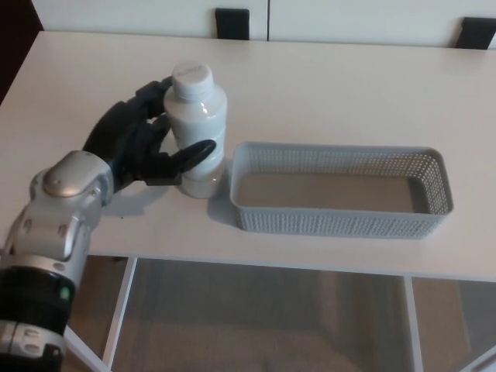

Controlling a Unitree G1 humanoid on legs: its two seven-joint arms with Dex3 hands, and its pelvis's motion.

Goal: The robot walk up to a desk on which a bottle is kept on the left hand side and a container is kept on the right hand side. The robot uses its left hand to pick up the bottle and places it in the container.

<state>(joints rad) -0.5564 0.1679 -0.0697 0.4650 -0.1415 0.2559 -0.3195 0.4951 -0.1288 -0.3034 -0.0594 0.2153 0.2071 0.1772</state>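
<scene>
The left robot hand [139,147] wraps its black fingers around the white bottle [197,128], left of centre in the frame, thumb across the front. The silver forearm rises from the lower left corner. The bottle is upright, just beside the left end of the grey mesh container [341,225] on the white tabletop [349,85].
</scene>
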